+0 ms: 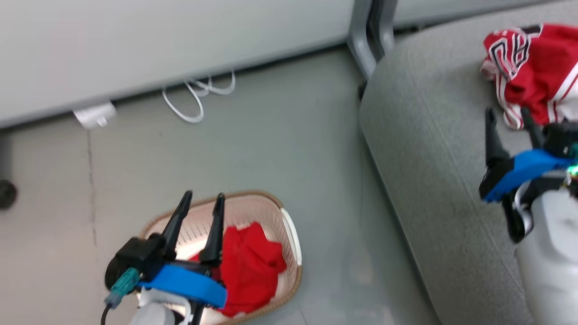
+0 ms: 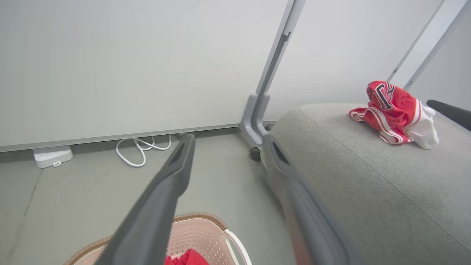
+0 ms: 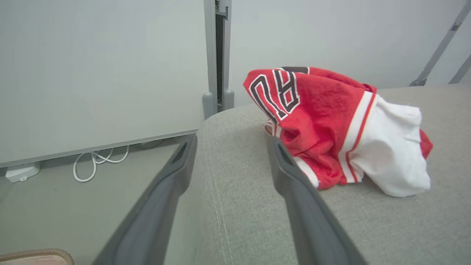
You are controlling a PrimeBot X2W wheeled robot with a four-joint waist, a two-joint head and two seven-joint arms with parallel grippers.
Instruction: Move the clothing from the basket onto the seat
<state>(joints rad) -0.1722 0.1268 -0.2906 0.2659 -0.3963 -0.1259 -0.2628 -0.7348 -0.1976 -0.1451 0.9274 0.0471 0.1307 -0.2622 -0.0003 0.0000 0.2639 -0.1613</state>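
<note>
On the seat [image 1: 429,158], 1 lettered jersey [image 1: 533,67] lies bunched. The right gripper [image 1: 505,112] is just beside it, fingers spread and holding nothing. Above the basket [image 1: 253,195], the left gripper [image 1: 204,195] hovers with fingers spread over 1 plain red garment [image 1: 248,266] lying inside. Judged step: pick this garment. Lower the spread fingers onto its highest fold, pinch a thick bunch rather than a single edge, and lift straight up until the fabric clears the rim. Count: 2 garments, 1 basket, 1 seat, 2 grippers.
</note>
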